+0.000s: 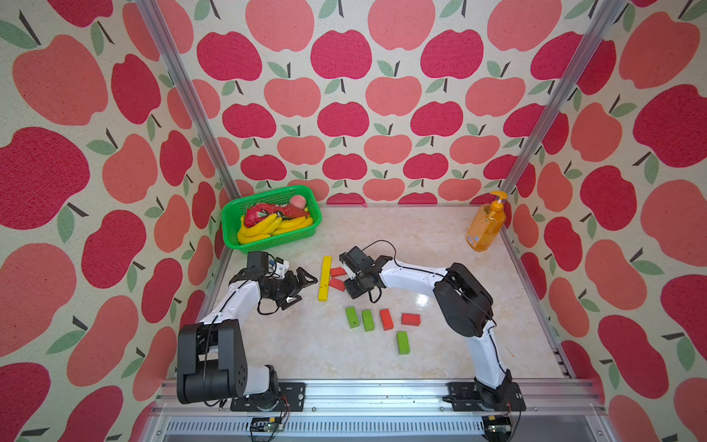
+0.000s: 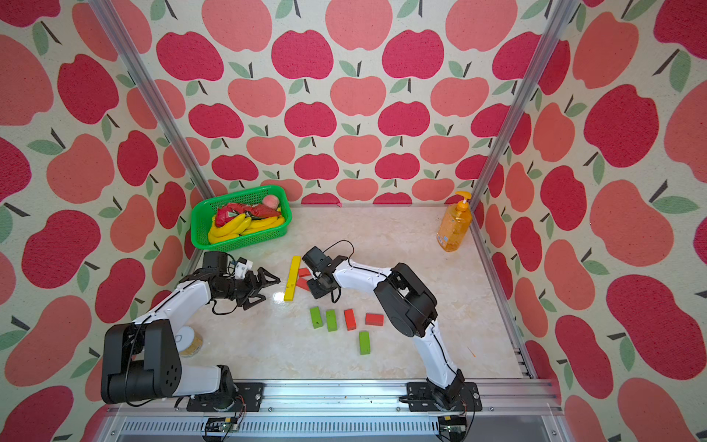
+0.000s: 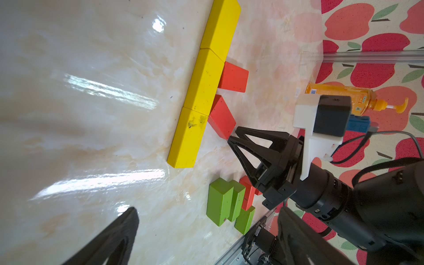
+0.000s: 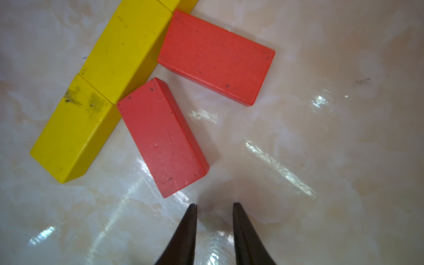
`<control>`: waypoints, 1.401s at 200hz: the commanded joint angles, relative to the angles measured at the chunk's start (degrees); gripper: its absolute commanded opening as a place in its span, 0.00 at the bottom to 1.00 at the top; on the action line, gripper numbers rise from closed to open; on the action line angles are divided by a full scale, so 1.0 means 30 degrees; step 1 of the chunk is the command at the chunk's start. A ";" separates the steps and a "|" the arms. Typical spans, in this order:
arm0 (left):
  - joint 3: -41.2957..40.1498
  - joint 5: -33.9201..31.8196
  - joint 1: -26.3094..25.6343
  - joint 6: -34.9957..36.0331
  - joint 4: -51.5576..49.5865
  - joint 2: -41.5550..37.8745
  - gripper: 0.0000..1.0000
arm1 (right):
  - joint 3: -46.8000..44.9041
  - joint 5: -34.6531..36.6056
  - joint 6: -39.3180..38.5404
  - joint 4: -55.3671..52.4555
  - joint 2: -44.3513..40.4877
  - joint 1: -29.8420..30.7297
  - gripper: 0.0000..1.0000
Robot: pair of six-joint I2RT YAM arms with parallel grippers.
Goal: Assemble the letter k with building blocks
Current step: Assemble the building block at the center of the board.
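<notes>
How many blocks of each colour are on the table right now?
Yellow blocks: 3
Red blocks: 4
Green blocks: 3
Total: 10

Bright, even light fills every view. The glossy desk (image 1: 440,237) reflects white glare streaks, strongest in the two wrist views. Shadows beside the building blocks (image 4: 160,137) are faint and soft-edged. Both top views are sharp, with the walls splaying wide toward the edges. In the left wrist view, a finger (image 3: 110,241) of the left end effector (image 1: 306,291) is a dark, out-of-focus blur.
</notes>
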 commanded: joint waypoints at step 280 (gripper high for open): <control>0.3102 -0.2631 -0.2709 0.0893 -0.1732 0.0143 0.98 | -0.3159 0.2754 0.1344 -0.0762 -0.6946 -0.0783 0.86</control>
